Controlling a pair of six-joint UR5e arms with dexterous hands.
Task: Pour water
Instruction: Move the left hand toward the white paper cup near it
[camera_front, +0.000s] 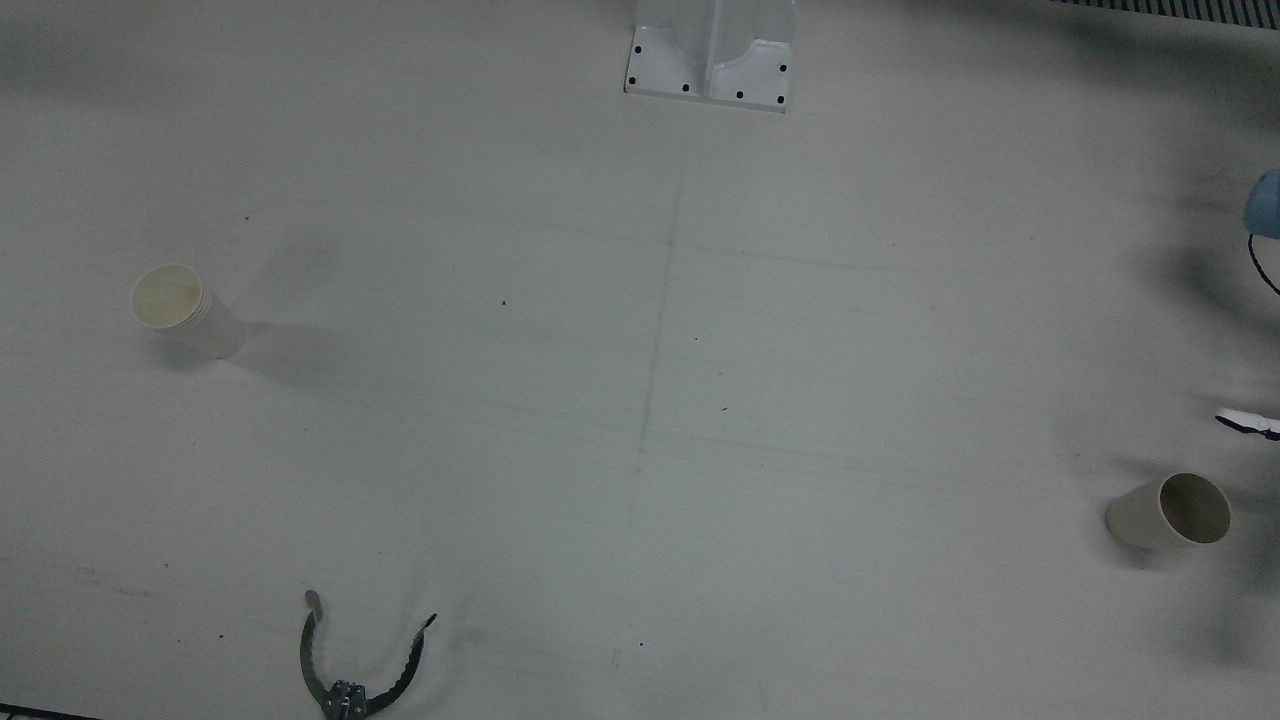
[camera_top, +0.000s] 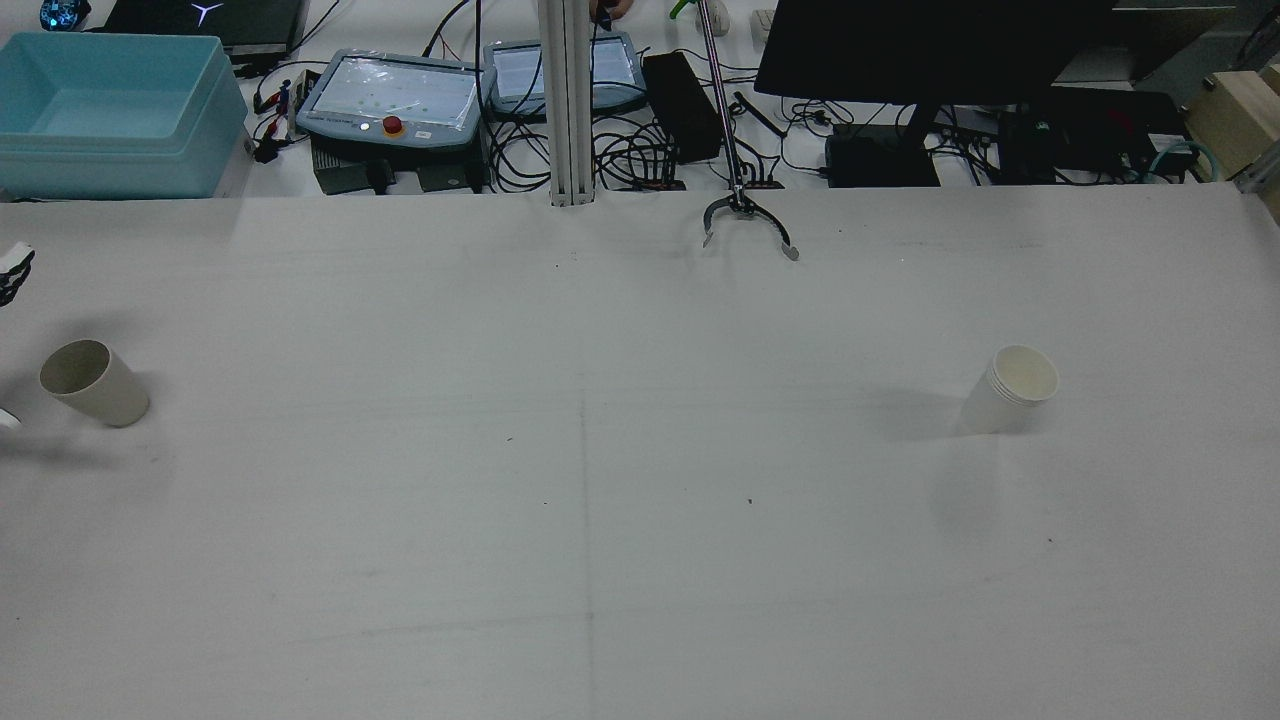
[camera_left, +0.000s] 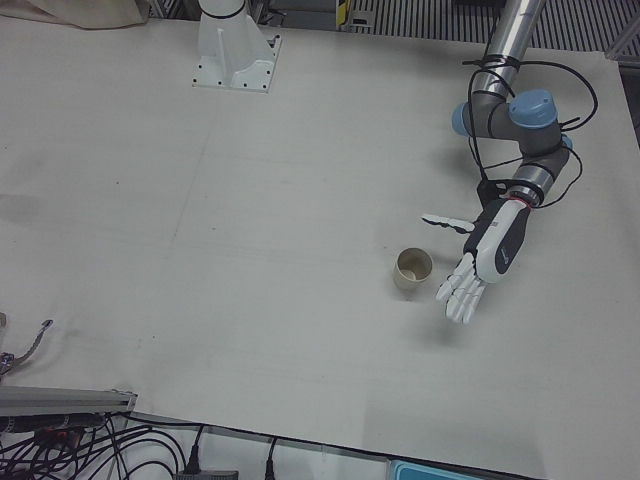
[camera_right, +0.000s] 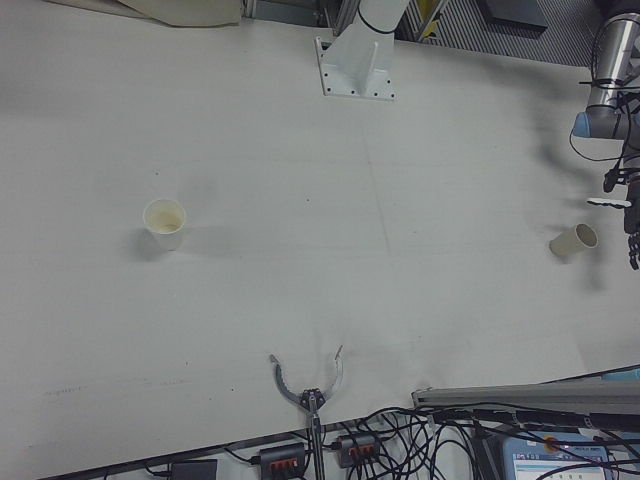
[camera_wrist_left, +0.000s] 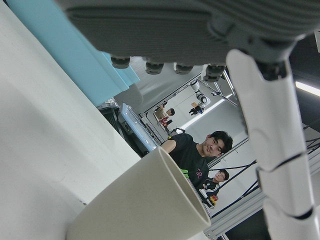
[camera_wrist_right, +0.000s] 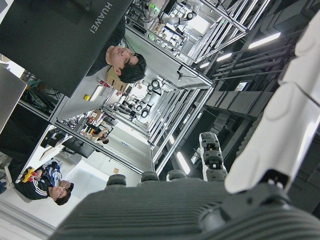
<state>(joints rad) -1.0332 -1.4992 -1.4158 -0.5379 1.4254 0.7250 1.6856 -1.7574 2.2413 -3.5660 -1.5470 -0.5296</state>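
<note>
White desk (camera_front: 640, 350), two paper cups, pour not begun.
Left robot hand (camera_left: 480, 258) open, empty, just beside beige cup (camera_left: 411, 269); white cup stack (camera_front: 185, 310) well apart; right robot hand's state unclear.

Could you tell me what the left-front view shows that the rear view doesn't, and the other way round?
Only the left-front view shows the whole left hand, open beside the beige cup without touching it, and an arm pedestal. Only the rear view shows the white cup on the other half of the table and the monitor. Both show the beige cup, upright, and the grabber tool at the table's operator edge.
</note>
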